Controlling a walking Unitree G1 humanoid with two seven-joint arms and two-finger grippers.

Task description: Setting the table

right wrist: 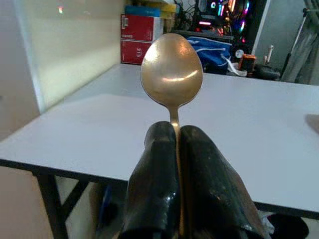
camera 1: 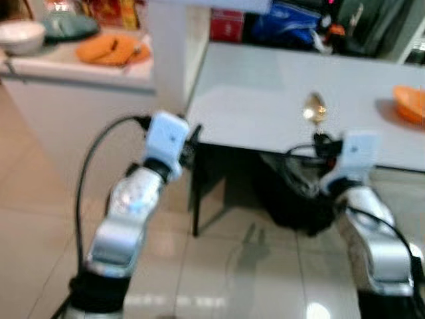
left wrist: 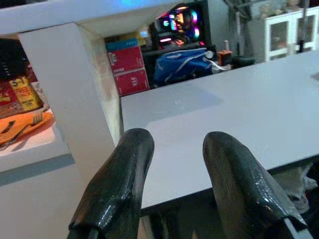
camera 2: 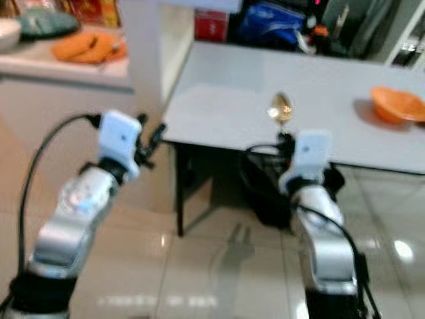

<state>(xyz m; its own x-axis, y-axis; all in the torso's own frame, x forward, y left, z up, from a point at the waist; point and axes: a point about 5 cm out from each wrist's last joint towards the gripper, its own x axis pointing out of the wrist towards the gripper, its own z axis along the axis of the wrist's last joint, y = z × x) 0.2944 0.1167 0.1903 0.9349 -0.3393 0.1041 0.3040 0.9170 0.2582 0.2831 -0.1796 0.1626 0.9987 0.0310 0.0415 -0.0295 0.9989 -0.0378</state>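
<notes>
The right gripper (right wrist: 175, 142) pinched a spoon (right wrist: 172, 69) upright at the table (camera 1: 265, 100) edge, while the left gripper (left wrist: 172, 154), at nine o'clock, was spread empty.

Bright indoor light, eye views softly blurred, glare spots on glossy floor (camera 1: 317, 310), wrist views sharper

The table (camera 1: 265, 100) stood ahead, a bowl (camera 1: 410, 103) on its right end. A pillar (camera 1: 166, 53) rose at its left corner, with another table (camera 1: 73, 66) bearing dishes (camera 1: 109, 50) further left.
</notes>
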